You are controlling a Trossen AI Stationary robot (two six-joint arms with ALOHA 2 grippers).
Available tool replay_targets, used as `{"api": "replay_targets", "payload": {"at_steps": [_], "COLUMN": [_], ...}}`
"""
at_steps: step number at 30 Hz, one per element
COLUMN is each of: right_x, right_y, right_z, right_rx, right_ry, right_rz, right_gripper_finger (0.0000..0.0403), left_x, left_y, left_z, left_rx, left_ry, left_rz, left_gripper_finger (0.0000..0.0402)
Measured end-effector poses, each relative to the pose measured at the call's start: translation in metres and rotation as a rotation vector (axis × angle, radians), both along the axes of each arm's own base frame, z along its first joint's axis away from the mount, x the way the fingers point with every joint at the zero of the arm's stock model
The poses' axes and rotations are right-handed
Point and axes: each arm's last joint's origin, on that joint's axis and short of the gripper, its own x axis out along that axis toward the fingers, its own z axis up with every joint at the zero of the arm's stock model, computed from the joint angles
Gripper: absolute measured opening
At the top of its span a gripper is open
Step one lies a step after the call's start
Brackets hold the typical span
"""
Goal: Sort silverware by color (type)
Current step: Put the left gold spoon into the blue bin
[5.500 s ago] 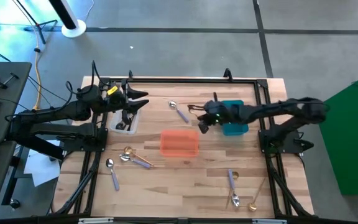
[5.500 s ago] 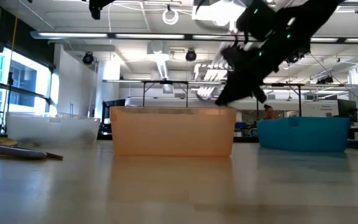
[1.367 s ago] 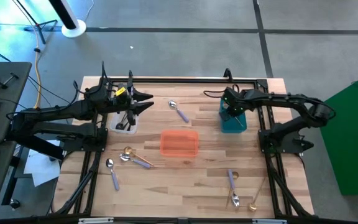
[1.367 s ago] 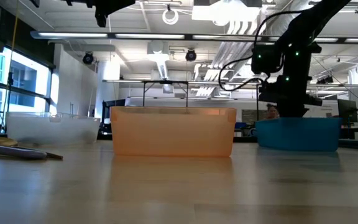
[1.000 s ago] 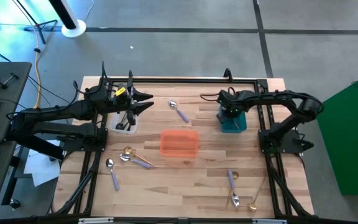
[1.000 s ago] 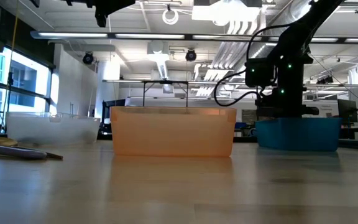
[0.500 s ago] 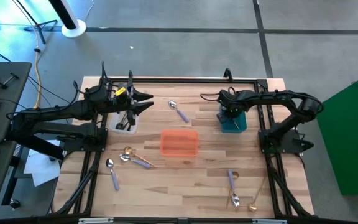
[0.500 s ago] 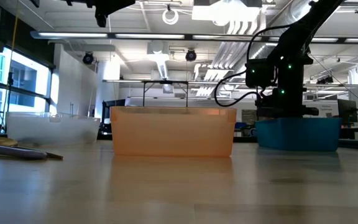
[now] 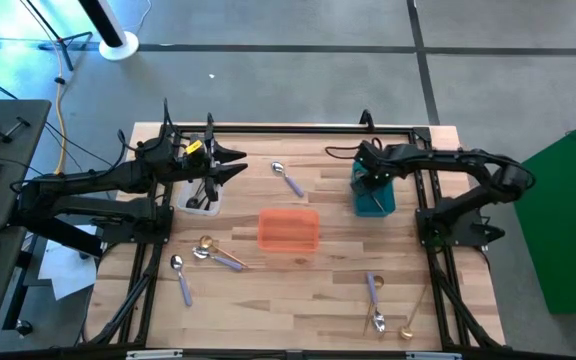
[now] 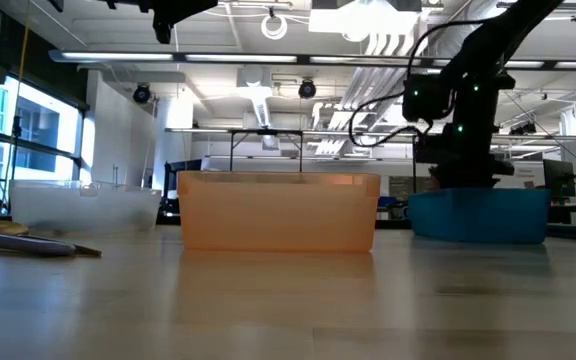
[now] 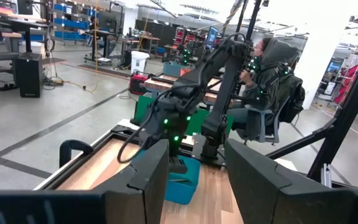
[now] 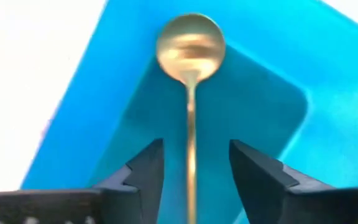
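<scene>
The right gripper (image 9: pixel 372 186) hangs over the teal bin (image 9: pixel 382 202) with its fingers (image 12: pixel 143 167) apart, and the right wrist view shows a gold spoon (image 12: pixel 190 74) lying free between them on the bin's floor, touched by neither finger, so this spoon counts as sorted. The left gripper (image 9: pixel 236 164) waits above the clear bin (image 9: pixel 190 203) at the table's left rear with its fingers spread and nothing between them; dark shapes in that bin are probably black spoons, though the arm hides most of them. The orange bin (image 9: pixel 288 229) in the middle looks empty. Much is left: a lavender-handled spoon (image 9: pixel 288 180) lies between the clear and teal bins, a gold spoon and a lavender one (image 9: pixel 214 252) lie touching in front of the clear bin, another lavender spoon (image 9: pixel 181 277) sits nearer the front left edge, and at the front right one more lavender-handled spoon lies beside two further gold spoons (image 9: pixel 412 318). By this count the task is well short of halfway. Nothing blocks the loose spoons, but the overlapping pair at the left will need separating, and the right-hand group lies close to the arm's frame. A seated person (image 11: pixel 267 87) is visible beyond the table, well clear.
</scene>
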Motion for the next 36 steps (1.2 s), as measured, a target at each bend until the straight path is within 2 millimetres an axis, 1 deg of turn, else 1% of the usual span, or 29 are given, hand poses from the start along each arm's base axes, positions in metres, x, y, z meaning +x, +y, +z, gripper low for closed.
{"api": "replay_targets", "payload": {"at_steps": [5, 9, 12, 15, 19, 22, 25, 27, 30, 36], "right_x": [-0.010, -0.016, -0.014, -0.006, 0.011, 0.021, 0.027, 0.030, 0.034, 0.034], "right_y": [0.008, 0.021, 0.033, 0.044, 0.060, 0.072, 0.083, 0.089, 0.096, 0.098], "right_z": [0.027, 0.054, 0.077, 0.103, 0.133, 0.151, 0.162, 0.165, 0.164, 0.162], "right_rx": [-0.036, -0.112, -0.172, -0.232, -0.348, -0.473, -0.576, -0.619, -0.640, -0.624], "right_ry": [-0.102, -0.254, -0.450, -0.704, -1.013, -1.176, -1.287, -1.318, -1.314, -1.301], "right_rz": [-0.006, 0.019, 0.056, 0.109, 0.247, 0.381, 0.482, 0.534, 0.590, 0.602], "right_gripper_finger": [0.0173, 0.0167, 0.0161, 0.0159, 0.0158, 0.0158, 0.0158, 0.0158, 0.0158, 0.0158], "left_x": [0.000, 0.000, 0.000, 0.000, 0.000, 0.000, 0.000, 0.000, 0.000, 0.000], "left_y": [0.000, 0.000, 0.000, 0.000, 0.000, 0.000, 0.000, 0.000, 0.000, 0.000], "left_z": [0.000, 0.000, 0.000, 0.000, 0.000, 0.000, 0.000, 0.000, 0.000, 0.000], "left_rx": [0.000, 0.000, 0.000, 0.000, 0.000, 0.000, -0.006, -0.030, -0.043, -0.040], "left_ry": [0.000, 0.000, 0.000, 0.000, 0.000, 0.000, -0.002, -0.007, -0.009, -0.008], "left_rz": [0.000, 0.000, 0.000, 0.000, 0.000, 0.000, 0.000, -0.001, -0.001, -0.001], "left_gripper_finger": [0.0149, 0.0149, 0.0149, 0.0149, 0.0149, 0.0149, 0.0149, 0.0149, 0.0149, 0.0149]}}
